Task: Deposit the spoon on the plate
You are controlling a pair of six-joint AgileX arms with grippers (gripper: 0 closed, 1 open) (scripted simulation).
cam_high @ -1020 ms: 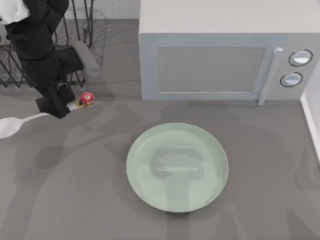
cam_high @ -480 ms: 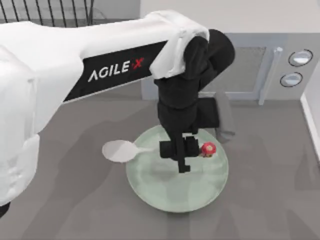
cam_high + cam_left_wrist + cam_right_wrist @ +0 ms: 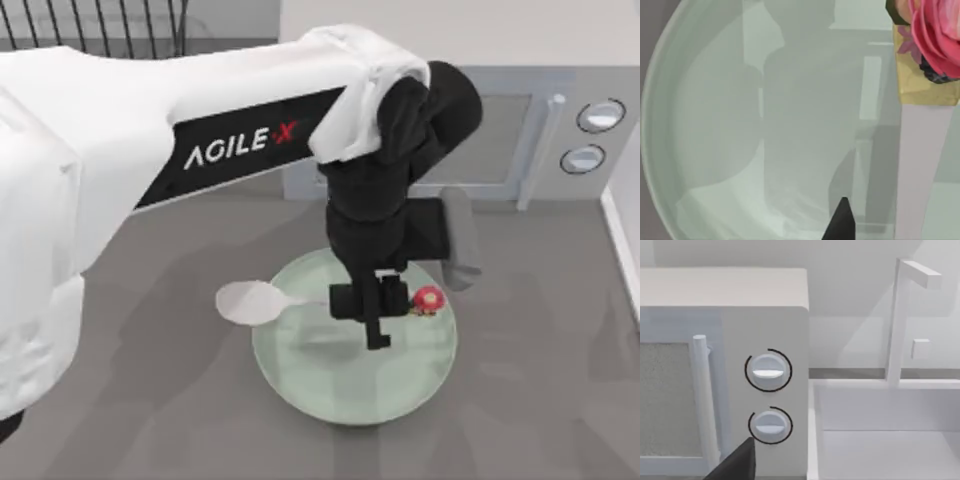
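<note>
The pale-green plate (image 3: pixel 330 392) lies in the middle of the table. My left gripper (image 3: pixel 372 306) hangs over its centre, shut on the thin handle of the white spoon (image 3: pixel 248 300). The spoon lies level, crosswise over the plate. Its oval bowl pokes past the plate's left rim and its red knob (image 3: pixel 428 298) is over the right part. In the left wrist view the spoon (image 3: pixel 920 165) and its pink-red flower knob (image 3: pixel 935 35) hover just above the glossy plate (image 3: pixel 715 125), with one dark fingertip (image 3: pixel 841 222) beside the handle. A dark part of my right gripper (image 3: pixel 737 465) shows in the right wrist view.
A grey microwave (image 3: pixel 420 130) stands behind the plate; its two dials (image 3: pixel 767 371) face the right wrist camera. A black wire rack (image 3: pixel 100 25) is at the back left. A white sink with a faucet (image 3: pixel 900 320) sits to the right of the microwave.
The left arm carried the spoon from the table's left, near the rack, to above the plate. In the last half second it shifted slightly right.
</note>
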